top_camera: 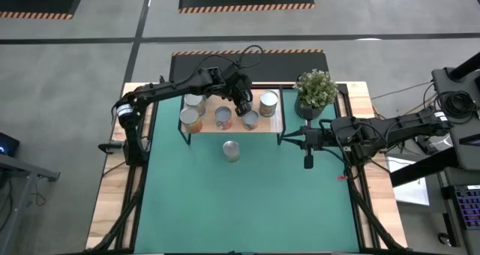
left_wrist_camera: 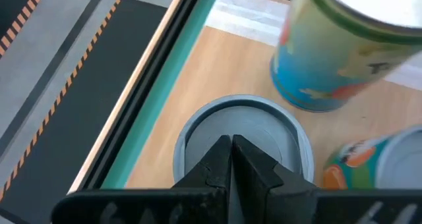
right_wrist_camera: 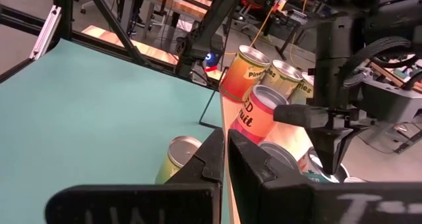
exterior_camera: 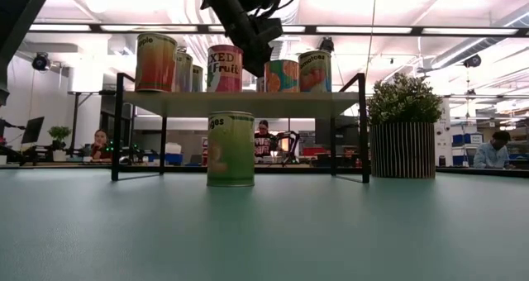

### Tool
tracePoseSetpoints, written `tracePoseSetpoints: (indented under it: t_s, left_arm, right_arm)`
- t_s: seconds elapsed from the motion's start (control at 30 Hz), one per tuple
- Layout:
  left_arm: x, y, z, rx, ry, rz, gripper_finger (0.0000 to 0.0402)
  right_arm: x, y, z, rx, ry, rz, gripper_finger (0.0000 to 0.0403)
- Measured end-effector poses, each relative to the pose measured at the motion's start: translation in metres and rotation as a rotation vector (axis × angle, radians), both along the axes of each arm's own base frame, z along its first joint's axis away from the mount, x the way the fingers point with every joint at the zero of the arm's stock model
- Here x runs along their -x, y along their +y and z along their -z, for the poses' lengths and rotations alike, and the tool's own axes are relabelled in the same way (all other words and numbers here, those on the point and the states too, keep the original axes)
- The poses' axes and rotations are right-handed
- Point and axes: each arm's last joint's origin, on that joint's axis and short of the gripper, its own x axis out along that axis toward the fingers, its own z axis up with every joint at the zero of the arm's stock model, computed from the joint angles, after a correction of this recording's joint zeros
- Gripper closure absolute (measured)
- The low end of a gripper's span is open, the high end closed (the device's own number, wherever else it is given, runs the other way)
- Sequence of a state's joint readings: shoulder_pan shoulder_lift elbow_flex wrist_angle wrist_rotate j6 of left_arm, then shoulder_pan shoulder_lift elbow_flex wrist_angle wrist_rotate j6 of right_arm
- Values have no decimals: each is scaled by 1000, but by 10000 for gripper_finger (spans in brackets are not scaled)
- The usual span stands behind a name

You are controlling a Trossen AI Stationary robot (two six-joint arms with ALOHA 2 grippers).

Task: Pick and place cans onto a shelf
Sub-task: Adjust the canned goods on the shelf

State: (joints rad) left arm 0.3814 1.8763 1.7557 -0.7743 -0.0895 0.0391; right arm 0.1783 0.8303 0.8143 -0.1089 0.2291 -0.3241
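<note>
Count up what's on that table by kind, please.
Cans on the shelf: at least 6, the left arm hides some
Can on the mat: 1
Shelf: 1
Potted plant: 1
Total: at least 9

Green mat (top_camera: 247, 202): one can (top_camera: 232, 151), shelf (top_camera: 274, 127), potted plant (top_camera: 315, 92). Shelf carries at least six cans.

One camera hangs overhead, looking straight down on the whole green mat (top_camera: 247, 202) and both arms. Another sits at table-top height, facing level across the mat to the low light-wood shelf on black legs (exterior_camera: 240, 104) and the room beyond. The left wrist camera looks down, very close, onto a silvery can top (left_wrist_camera: 241, 128) on that shelf. The right wrist camera looks across the mat at the same shelf (right_wrist_camera: 293, 135) from farther off.
</note>
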Motion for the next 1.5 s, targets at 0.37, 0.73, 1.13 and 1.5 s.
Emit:
tracePoseSetpoints:
  t_s: [0.37, 0.73, 1.13, 1.5]
  left_arm:
    - [1, -8, -4, 9, -4, 9, 402]
    - [5, -11, -13, 3, -27, 11, 402]
    - [-8, -81, -22, 1, -55, 181, 402]
    - [-16, -94, -12, -99, -8, 102, 402]
  right_arm:
    - [0, 0, 0, 0, 2, 0, 394]
    - [0, 0, 0, 1, 3, 0, 394]
    - [0, 0, 1, 1, 6, 0, 394]
    - [0, 0, 1, 0, 7, 0, 394]
